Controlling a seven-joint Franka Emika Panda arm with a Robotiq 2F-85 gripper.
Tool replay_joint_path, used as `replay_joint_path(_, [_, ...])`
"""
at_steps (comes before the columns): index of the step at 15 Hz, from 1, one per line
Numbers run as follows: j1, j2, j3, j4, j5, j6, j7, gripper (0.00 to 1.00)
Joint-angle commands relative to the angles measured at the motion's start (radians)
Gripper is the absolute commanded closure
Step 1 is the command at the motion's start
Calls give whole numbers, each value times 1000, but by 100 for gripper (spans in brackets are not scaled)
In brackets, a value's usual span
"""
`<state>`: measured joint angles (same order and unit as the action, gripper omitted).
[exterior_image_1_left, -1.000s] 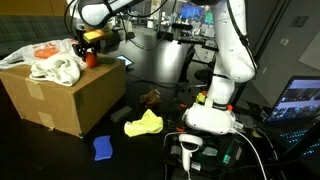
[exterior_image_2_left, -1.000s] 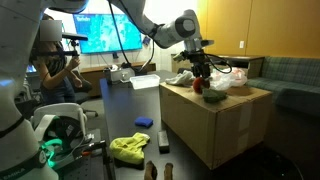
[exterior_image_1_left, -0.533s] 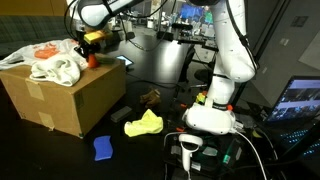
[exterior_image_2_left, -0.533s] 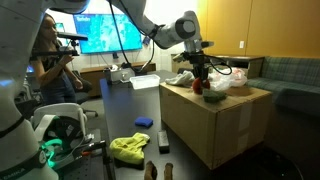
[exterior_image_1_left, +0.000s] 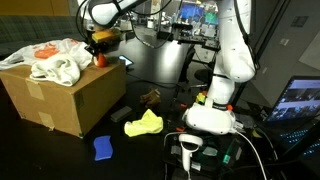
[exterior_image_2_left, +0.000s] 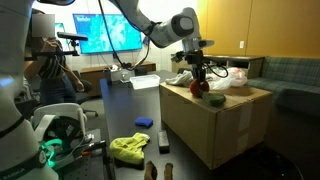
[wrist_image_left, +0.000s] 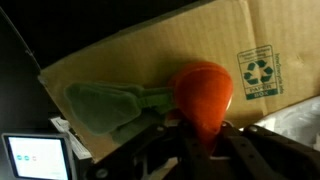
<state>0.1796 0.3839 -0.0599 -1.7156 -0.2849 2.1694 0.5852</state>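
Observation:
My gripper (wrist_image_left: 198, 140) is shut on the narrow end of an orange toy carrot (wrist_image_left: 203, 95), whose green leafy top (wrist_image_left: 105, 105) points left. The carrot hangs just over the top of a cardboard box (wrist_image_left: 150, 50). In both exterior views the gripper (exterior_image_1_left: 100, 47) (exterior_image_2_left: 200, 72) points down over the box (exterior_image_1_left: 70, 100) (exterior_image_2_left: 220, 125), near its corner, with the carrot (exterior_image_1_left: 100, 60) (exterior_image_2_left: 201, 87) between its fingers. A green bit (exterior_image_2_left: 215, 99) shows on the box top beside it.
A white cloth (exterior_image_1_left: 55, 68) and an orange-and-white bag (exterior_image_1_left: 45, 50) lie on the box. On the dark table below are a yellow cloth (exterior_image_1_left: 143, 124) and a blue sponge (exterior_image_1_left: 102, 147). The robot's base (exterior_image_1_left: 210, 115) stands to the right. A person (exterior_image_2_left: 50, 60) stands behind.
The jaws have closed on the carrot. The gripper has shifted slightly toward the box's corner with the carrot in it.

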Motion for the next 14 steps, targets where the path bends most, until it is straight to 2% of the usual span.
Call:
replay_joint_path(1, [-26,-149,-22,-207,24,72,116,88])
replay_joint_path(6, [-100,-264,-36,-388,85,136,261,88])
replay_joint_path(14, [-256,-304,-78,-527,365,195,271,88])
